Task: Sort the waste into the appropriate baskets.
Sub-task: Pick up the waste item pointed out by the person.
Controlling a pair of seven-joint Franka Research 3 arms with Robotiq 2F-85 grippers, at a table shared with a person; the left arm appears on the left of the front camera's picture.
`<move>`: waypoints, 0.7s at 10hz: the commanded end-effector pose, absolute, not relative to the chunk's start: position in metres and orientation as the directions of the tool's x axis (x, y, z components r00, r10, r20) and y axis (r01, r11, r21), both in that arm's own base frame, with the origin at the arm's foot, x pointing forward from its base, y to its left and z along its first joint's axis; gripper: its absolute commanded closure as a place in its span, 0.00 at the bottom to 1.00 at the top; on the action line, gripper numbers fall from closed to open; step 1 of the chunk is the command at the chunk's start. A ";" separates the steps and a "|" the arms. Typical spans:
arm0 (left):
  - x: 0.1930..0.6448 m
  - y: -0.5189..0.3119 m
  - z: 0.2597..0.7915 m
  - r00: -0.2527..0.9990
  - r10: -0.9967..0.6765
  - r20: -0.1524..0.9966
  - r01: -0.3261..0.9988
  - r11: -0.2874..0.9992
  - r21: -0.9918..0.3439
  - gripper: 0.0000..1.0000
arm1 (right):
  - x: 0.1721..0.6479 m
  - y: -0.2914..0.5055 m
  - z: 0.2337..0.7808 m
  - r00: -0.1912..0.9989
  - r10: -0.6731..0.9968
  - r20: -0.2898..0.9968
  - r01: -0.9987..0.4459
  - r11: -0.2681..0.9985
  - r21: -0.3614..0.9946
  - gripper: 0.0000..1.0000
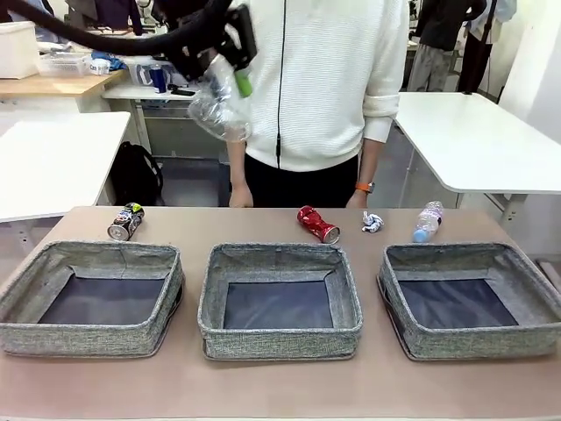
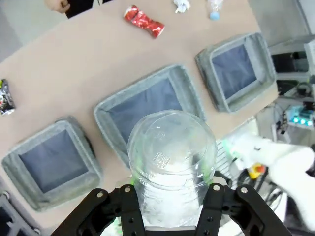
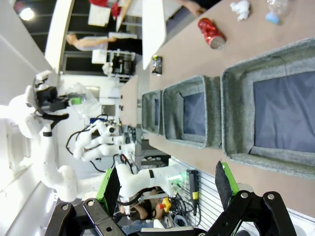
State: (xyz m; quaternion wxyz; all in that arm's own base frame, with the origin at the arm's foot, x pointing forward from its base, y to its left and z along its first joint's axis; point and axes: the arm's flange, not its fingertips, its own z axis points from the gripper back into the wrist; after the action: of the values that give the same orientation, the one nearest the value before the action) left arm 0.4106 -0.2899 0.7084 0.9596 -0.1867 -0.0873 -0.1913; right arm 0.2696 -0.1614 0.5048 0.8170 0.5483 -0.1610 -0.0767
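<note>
- Three baskets sit in a row on the table: left basket (image 1: 88,338), middle basket (image 1: 280,340), right basket (image 1: 478,344).
- Left gripper (image 1: 223,79), raised high at 11 o'clock of the middle basket, is clenched around the clear plastic cup (image 1: 217,110), which hangs at its 6 o'clock.
- Right gripper (image 3: 167,182) stands released, its jaws wide apart.
- Dark printed can (image 1: 126,221) lies at 12 o'clock of the left basket.
- Crushed red can (image 1: 317,224) lies at 1 o'clock of the middle basket.
- Small clear bottle (image 1: 428,222) lies at 12 o'clock of the right basket, with the crumpled white paper wad (image 1: 372,223) at 11 o'clock.
</note>
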 end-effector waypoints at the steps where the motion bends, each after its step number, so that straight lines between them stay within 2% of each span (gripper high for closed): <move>1: 0.416 -0.316 0.727 0.938 -0.290 0.188 0.338 0.887 -0.316 0.53 | 0.270 -0.159 0.504 0.932 -0.300 0.204 -0.082 0.374 0.924 0.00; 4: 0.426 -0.335 0.758 0.966 -0.219 0.140 0.254 0.906 -0.337 0.53 | 0.270 -0.159 0.504 0.932 -0.300 0.204 -0.082 0.374 0.924 0.00; 7: 0.433 -0.340 0.761 0.973 -0.210 0.091 0.229 0.909 -0.349 0.53 | 0.270 -0.159 0.504 0.932 -0.300 0.204 -0.082 0.374 0.924 0.00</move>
State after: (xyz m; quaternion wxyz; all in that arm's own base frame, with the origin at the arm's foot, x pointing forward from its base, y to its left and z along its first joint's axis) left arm 0.4291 -0.3347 0.7514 0.9734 -0.1901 -0.0351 -0.1226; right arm 0.2695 -0.1614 0.5047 0.8170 0.5484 -0.1610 -0.0767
